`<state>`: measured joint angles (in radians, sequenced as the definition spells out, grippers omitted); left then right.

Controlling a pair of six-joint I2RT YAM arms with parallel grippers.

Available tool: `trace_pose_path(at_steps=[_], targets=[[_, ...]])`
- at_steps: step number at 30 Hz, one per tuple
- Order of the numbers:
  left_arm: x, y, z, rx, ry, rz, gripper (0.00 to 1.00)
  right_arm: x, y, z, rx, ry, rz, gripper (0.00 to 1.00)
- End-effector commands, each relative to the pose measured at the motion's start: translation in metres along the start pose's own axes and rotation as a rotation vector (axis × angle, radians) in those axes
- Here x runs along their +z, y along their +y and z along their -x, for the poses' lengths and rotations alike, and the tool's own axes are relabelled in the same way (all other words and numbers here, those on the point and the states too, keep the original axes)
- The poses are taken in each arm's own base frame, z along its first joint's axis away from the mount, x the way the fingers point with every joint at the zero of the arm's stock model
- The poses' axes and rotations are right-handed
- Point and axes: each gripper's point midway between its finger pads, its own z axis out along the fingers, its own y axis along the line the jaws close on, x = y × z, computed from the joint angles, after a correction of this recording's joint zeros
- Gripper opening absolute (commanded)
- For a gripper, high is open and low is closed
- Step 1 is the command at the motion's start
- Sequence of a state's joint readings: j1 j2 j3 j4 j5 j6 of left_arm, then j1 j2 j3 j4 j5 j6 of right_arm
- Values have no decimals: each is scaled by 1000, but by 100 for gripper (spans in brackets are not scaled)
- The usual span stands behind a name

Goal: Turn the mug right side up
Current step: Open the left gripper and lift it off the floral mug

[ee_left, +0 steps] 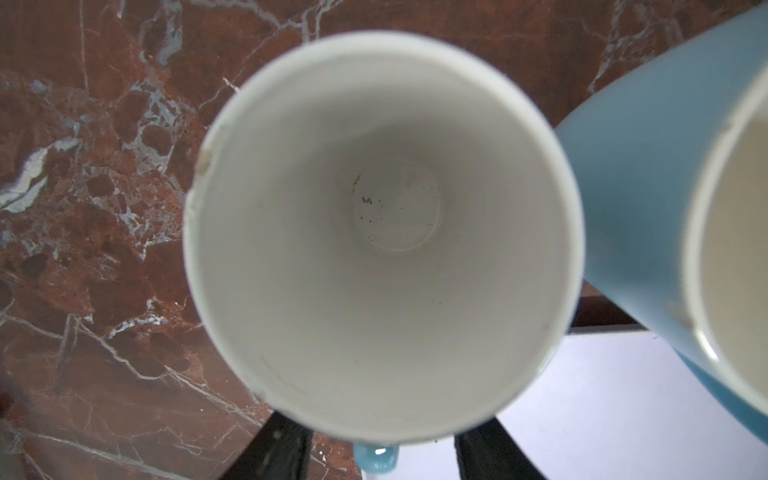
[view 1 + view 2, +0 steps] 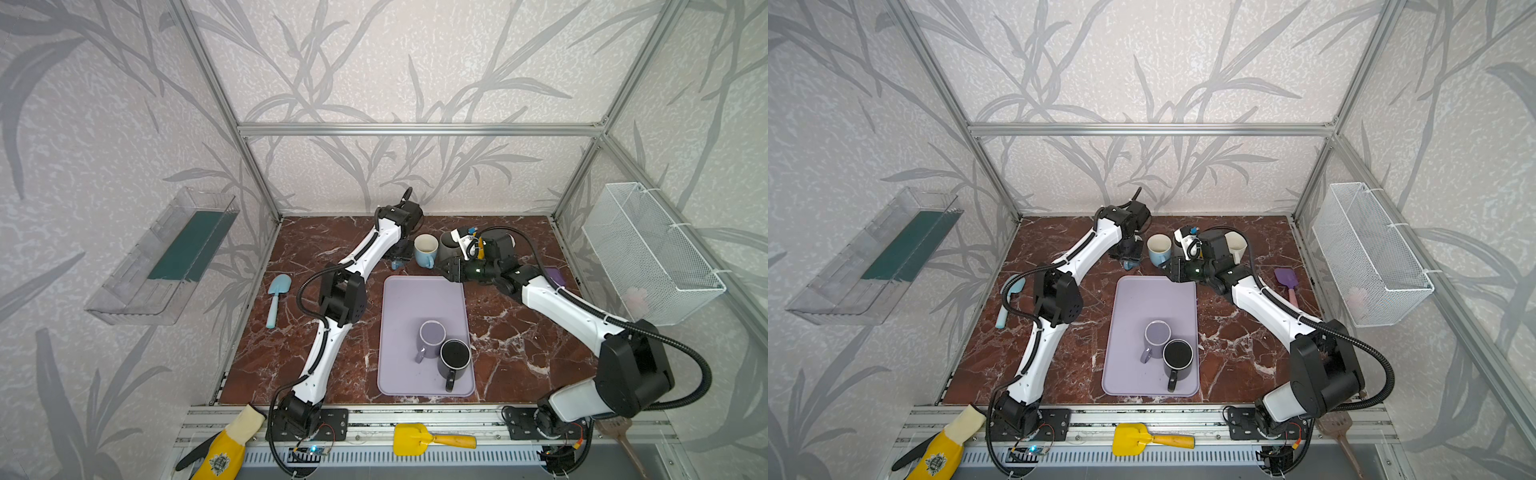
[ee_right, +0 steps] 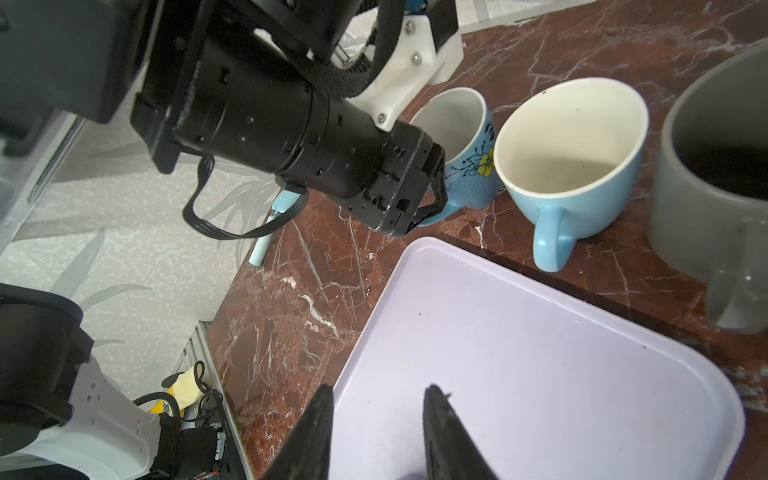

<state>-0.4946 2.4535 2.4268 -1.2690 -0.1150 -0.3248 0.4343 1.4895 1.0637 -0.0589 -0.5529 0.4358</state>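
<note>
Floral mug [image 3: 473,166] stands upright, task apparently done. Left gripper [image 1: 384,444] is parted, clear of the handle [image 1: 374,459]; only withdrawal remains. Right gripper [image 3: 379,411] is open and empty.

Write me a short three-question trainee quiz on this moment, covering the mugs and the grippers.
1. True or false: the floral blue mug by the left gripper stands mouth up.
2. How many mugs stand on the lavender tray? A) one B) two C) three
3. What does the right gripper hold?
Key: 1 true. 2 B: the lavender mug and the black mug. 3 nothing; its jaws are open over the tray.
</note>
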Motion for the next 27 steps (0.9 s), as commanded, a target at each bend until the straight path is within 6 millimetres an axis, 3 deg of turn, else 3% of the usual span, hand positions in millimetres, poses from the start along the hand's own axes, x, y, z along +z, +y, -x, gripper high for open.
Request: trace_pose_path(at_steps=[1, 15, 27], targets=[[-27, 3, 6, 6, -44, -2, 58, -8, 9, 14, -31, -30, 2, 37], [-73, 12, 3, 26, -97, -26, 60, -4, 3, 17, -31, -21, -26, 37], [-104, 11, -45, 70, -84, -137, 60, 0, -9, 16, -24, -11, -74, 37]])
